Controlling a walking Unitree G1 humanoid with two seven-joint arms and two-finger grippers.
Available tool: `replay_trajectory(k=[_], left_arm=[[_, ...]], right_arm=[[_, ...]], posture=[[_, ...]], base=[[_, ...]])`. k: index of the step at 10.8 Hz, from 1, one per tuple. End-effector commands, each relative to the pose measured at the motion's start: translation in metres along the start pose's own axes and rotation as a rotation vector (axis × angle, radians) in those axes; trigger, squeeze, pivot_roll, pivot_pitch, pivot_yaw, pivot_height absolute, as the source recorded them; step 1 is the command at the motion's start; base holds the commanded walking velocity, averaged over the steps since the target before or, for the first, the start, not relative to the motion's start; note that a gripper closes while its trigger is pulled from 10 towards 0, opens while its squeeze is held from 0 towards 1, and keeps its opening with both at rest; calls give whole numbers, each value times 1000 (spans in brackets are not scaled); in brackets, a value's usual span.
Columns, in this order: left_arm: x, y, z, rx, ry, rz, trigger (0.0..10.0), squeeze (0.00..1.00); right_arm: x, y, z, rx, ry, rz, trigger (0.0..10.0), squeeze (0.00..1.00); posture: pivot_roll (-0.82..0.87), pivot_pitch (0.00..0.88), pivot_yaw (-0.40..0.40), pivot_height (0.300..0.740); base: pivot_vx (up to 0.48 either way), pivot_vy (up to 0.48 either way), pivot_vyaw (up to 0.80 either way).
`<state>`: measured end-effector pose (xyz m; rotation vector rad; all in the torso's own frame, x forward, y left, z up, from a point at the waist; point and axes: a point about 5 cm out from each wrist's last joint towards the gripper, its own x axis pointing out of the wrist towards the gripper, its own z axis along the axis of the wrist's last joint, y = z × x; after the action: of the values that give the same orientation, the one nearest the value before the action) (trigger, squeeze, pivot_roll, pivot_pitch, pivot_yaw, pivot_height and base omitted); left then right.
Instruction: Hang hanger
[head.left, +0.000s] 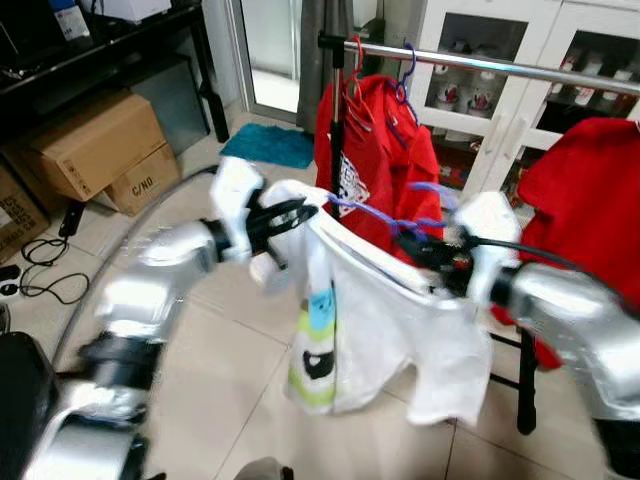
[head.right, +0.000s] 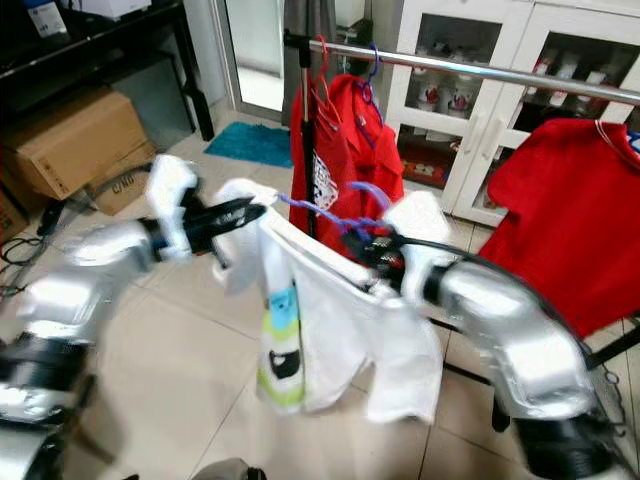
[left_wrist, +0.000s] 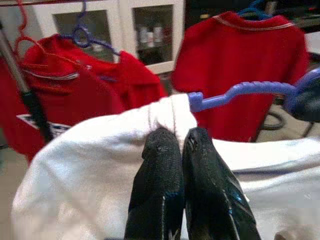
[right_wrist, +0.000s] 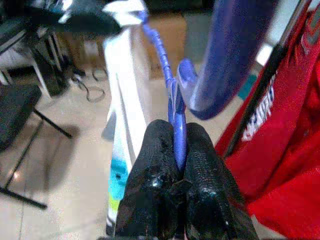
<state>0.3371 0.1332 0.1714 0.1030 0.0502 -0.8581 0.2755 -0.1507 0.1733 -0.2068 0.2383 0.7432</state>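
A white T-shirt (head.left: 350, 320) with a blue and green print hangs on a purple hanger (head.left: 375, 215), held in the air between my two arms. My left gripper (left_wrist: 181, 140) is shut on the shirt's shoulder, right at the hanger's end (left_wrist: 240, 90). My right gripper (right_wrist: 177, 132) is shut on the hanger's purple bar (right_wrist: 161, 55), just below its hook. Above and behind runs a silver clothes rail (head.left: 480, 62). The hanger's hook is below the rail and not on it.
Three red shirts hang on the rail, two (head.left: 380, 165) just behind the white shirt and one (head.left: 580, 190) at the right. The rail's dark upright post (head.left: 335, 110) stands behind the left gripper. Cardboard boxes (head.left: 95, 145) sit at the left and white glass-door cabinets (head.left: 520, 60) behind.
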Motion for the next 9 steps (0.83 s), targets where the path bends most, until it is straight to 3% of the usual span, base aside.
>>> replay_trajectory(k=[1, 3, 5, 7, 8, 9], left_arm=[[5, 5, 9, 51, -26, 61, 0, 0], [20, 5, 18, 121, -61, 111, 0, 0], [27, 0, 13, 173, -33, 64, 0, 0], [24, 5, 4, 207, 19, 121, 0, 0], [22, 11, 7, 205, 0, 174, 0, 0], [19, 9, 21, 98, -133, 119, 0, 0]], right_arm=[[4, -3, 2, -21, 28, -57, 0, 0], [15, 14, -8, -135, 140, 2, 0, 0], [18, 22, -12, -144, 173, 21, 0, 0], [15, 15, -10, -128, 160, -13, 0, 0], [12, 12, -13, -127, 189, -21, 0, 0], [9, 7, -26, -138, 270, -55, 0, 0]], posture=[[1, 0, 58, 740], [0, 0, 61, 740], [0, 0, 68, 740], [0, 0, 67, 740], [-1, 0, 63, 740], [3, 0, 58, 740]], base=[[0, 0, 0], [0, 0, 0], [0, 0, 0], [0, 0, 0], [0, 0, 0], [0, 0, 0]])
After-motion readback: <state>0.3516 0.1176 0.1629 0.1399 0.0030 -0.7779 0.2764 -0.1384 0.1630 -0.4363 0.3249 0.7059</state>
